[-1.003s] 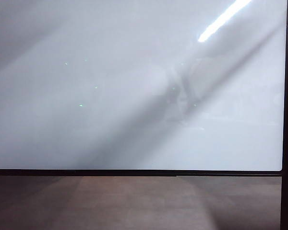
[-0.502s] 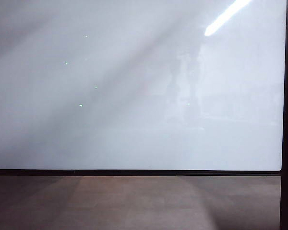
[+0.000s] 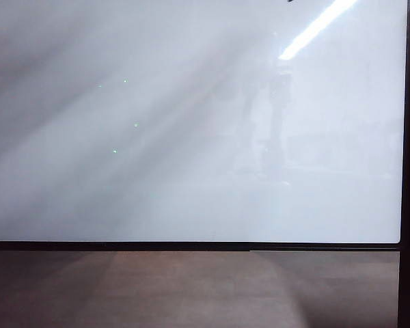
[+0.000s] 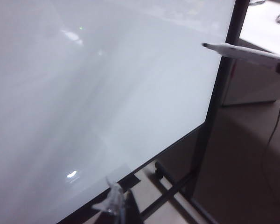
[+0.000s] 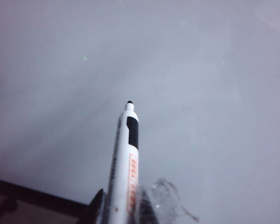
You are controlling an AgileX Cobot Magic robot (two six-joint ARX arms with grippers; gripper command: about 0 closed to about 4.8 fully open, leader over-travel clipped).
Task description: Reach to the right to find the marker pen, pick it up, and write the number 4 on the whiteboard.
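The glossy whiteboard (image 3: pixel 191 137) with its thin black frame (image 3: pixel 191 246) fills the exterior view; neither gripper shows there, only a faint arm reflection. In the right wrist view my right gripper (image 5: pixel 121 212) is shut on the marker pen (image 5: pixel 126 158), a white barrel with a black patch and orange print. Its small black tip (image 5: pixel 129 102) points at the whiteboard (image 5: pixel 200 70), a short gap away. The left wrist view sees the marker pen (image 4: pixel 245 51) reaching in over the board's edge. My left gripper (image 4: pixel 114 203) hovers by the whiteboard (image 4: pixel 84 93) lower frame. The number 4 is out of view.
Brown wooden surface (image 3: pixel 191 287) lies below the board. The board's black upright post (image 4: pixel 219 93) and stand legs (image 4: pixel 175 186) rise from a brown floor. A thin cable (image 4: pixel 270 135) hangs beside the post, and a dark cabinet (image 4: pixel 252 91) stands behind it.
In the exterior view the faint arm reflection on the board has shifted up and to the right, and a small dark speck has appeared at the top edge.
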